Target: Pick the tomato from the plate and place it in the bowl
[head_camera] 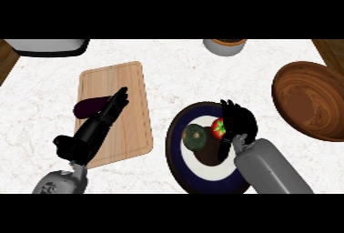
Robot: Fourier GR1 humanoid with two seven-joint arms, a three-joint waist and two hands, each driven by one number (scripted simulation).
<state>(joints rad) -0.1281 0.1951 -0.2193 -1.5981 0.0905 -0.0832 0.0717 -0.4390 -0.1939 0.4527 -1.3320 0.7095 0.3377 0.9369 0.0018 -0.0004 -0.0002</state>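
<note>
The step in hand looks like the grasp. The right hand is over the plate, its fingers still stretched out up the view past the tomato and touching its right side. They have not closed round it; the hand hides the far half. The tomato lies on the plate's right part, just beside a dark green round vegetable, and it does not appear lifted.

The next move, as I judge it, calls for closing on the tomato without nudging the green vegetable, lifting it clear of the plate's rim, then carrying it right and up the view to the bowl, which stands near the plate at the desk's right edge.

The left hand lies with straight fingers over the cutting board, fingertips past an eggplant; it holds nothing.

Count: one tomato, one green vegetable, one plate, one wooden bowl, one board, one eggplant. At the top edge of the desk stand one pale cup or pot and one white thing with a dark rim, both cut off.
</note>
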